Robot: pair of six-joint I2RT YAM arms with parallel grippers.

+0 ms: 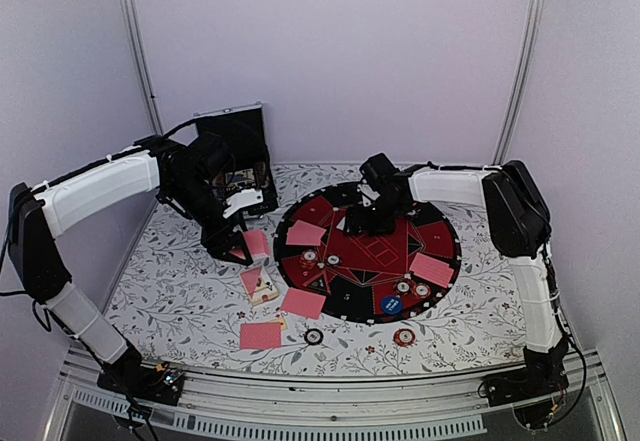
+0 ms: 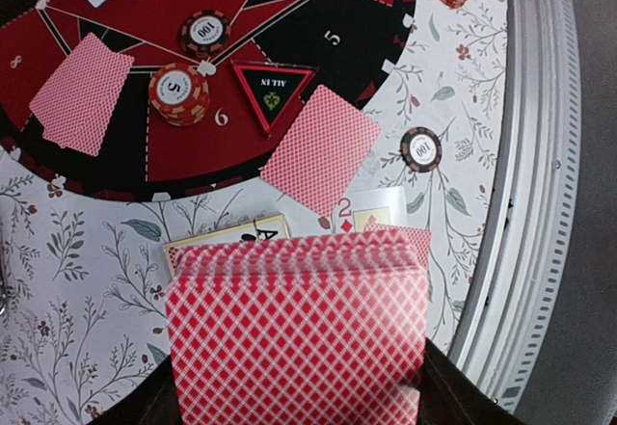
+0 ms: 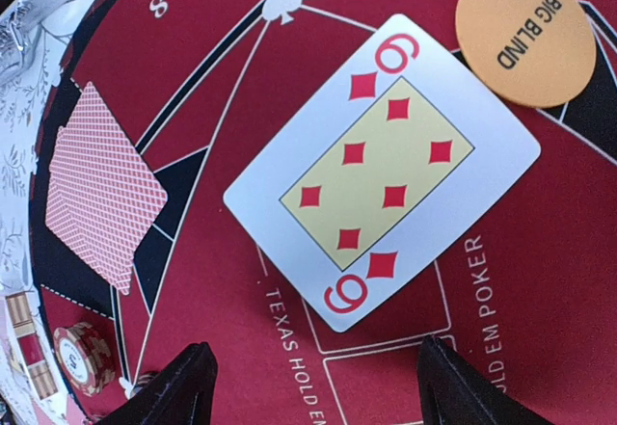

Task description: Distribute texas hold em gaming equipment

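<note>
My left gripper point(image 1: 233, 245) is shut on a deck of pink-red-backed cards point(image 2: 299, 338), held above the floral table left of the round mat point(image 1: 345, 311); the deck fills the bottom of the left wrist view. Two face-up cards point(image 2: 227, 237) lie under it. My right gripper point(image 3: 318, 391) is open and empty over the mat's centre, just short of a face-up six of diamonds point(image 3: 381, 170). Face-down cards lie on the mat point(image 1: 305, 233) point(image 1: 432, 269) and on the table point(image 1: 260, 335). An orange-red chip stack point(image 2: 178, 92) and a dark chip point(image 2: 205, 32) sit on the mat.
The silver-edged black case point(image 1: 240, 156) stands open at the back left. An orange BIG BLIND disc point(image 3: 523, 37) and a blue disc point(image 1: 391, 304) lie on the mat. A black chip point(image 1: 314, 337) and a red chip point(image 1: 404, 338) lie near the table's front rail point(image 1: 330, 401).
</note>
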